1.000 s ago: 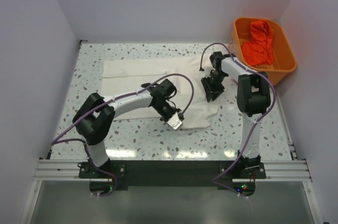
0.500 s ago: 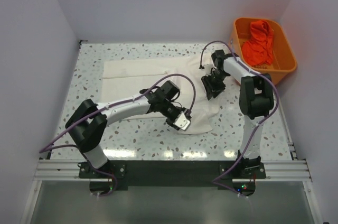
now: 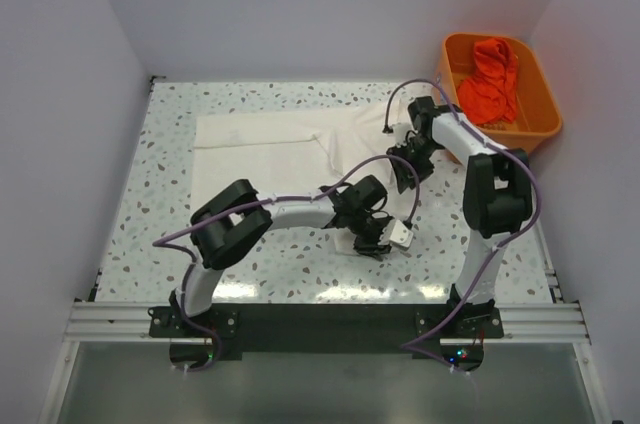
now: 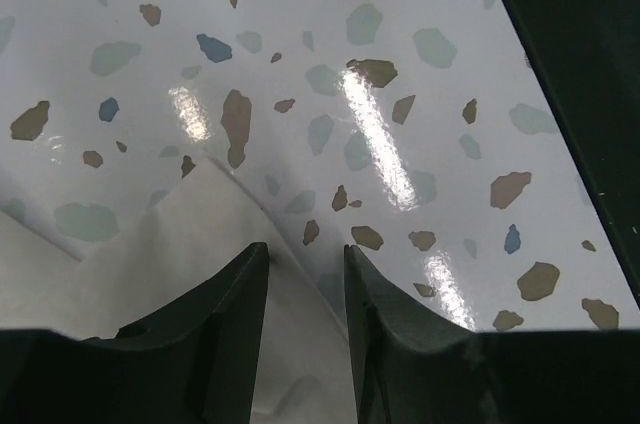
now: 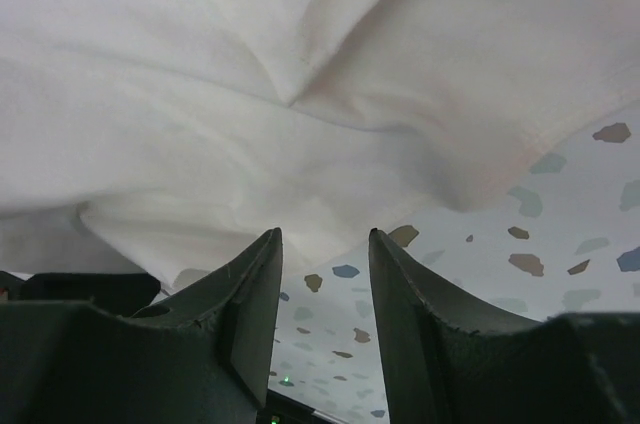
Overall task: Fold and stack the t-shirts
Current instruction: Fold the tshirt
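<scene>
A t-shirt (image 3: 270, 139) lies spread on the table (image 3: 170, 244), running from left of centre toward the right and sitting nearer the far side. At the far right corner stands a tub (image 3: 545, 94) with a crumpled garment (image 3: 490, 79) in it, right beside the shirt. The left gripper (image 3: 385, 244) reaches across to the shirt's near right corner, which lies beneath its fingers. Behind it, the right gripper (image 3: 405, 172) sits at the shirt's right edge, between shirt and tub.
</scene>
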Controlling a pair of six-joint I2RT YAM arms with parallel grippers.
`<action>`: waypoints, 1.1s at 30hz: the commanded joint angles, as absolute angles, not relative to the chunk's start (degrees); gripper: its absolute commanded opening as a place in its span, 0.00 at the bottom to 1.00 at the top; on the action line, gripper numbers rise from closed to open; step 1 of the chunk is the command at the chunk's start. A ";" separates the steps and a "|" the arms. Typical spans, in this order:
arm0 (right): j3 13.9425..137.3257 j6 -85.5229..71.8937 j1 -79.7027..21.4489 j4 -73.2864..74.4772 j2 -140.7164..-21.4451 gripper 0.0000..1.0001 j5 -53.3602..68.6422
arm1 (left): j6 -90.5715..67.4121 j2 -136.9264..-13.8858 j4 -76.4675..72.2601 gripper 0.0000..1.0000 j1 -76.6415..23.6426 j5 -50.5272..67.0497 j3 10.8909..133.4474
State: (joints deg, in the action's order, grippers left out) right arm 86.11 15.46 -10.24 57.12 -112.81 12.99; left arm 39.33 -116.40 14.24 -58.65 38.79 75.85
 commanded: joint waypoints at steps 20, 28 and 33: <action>84.12 31.98 1.41 67.67 -98.89 0.45 20.82 | 52.38 -115.50 26.45 0.32 -64.87 49.66 79.55; 78.93 42.00 1.06 69.17 -88.97 0.47 24.34 | 34.49 -92.17 14.86 0.64 -51.70 52.65 71.38; 69.29 46.05 -6.13 66.98 -82.01 0.46 20.49 | 27.69 -75.52 17.30 0.93 -36.17 44.84 62.15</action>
